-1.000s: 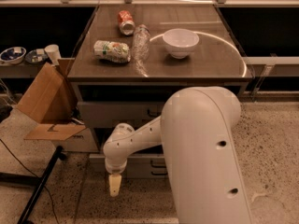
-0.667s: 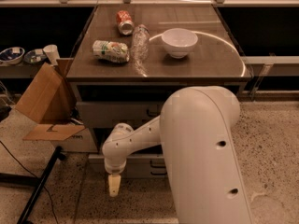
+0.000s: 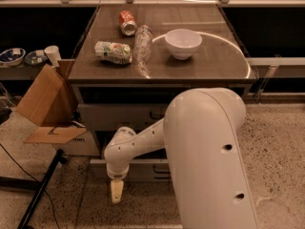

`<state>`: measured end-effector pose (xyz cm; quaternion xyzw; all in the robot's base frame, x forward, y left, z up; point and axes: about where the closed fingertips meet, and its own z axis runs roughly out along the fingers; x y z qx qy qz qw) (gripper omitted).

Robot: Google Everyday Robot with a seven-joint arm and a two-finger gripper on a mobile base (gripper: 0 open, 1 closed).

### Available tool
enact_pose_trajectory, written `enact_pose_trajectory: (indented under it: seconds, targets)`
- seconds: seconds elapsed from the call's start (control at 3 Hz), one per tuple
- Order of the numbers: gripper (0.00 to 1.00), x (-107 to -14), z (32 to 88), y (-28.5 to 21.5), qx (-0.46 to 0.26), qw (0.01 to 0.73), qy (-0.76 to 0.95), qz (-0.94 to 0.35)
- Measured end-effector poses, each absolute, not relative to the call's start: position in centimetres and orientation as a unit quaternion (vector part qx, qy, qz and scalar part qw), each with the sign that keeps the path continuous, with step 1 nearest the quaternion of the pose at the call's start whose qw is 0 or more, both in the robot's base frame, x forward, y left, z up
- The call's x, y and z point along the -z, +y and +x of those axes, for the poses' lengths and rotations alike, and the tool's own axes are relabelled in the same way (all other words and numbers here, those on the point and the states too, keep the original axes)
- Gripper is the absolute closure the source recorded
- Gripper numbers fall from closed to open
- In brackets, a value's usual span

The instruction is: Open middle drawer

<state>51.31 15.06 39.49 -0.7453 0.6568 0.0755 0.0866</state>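
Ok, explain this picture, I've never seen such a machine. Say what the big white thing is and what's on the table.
The big white shape is the robot's single arm, filmed by one camera looking down past it; where that camera is mounted isn't known. At its end the small cream gripper hangs low near the floor, before the grey cabinet, with nothing in it. Its job: open the middle drawer, the low grey front with a dark handle beside the arm. On the brown tabletop: an upright white bowl, a red can on its side, a clear plastic bottle lying down, a crumpled green-and-white packet. A brown cardboard box stands left.
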Motion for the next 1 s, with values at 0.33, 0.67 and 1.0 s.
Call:
enact_pose_trajectory:
  seconds: [0.33, 0.67, 1.0]
  targets:
    - [0.00, -39.2, 50.6, 14.9, -0.078, 0.081, 0.658, -0.744]
    - [0.00, -39.5, 50.6, 15.0, -0.078, 0.081, 0.658, -0.744]
    - [0.00, -39.1, 49.6, 15.1, -0.084, 0.077, 0.656, -0.746]
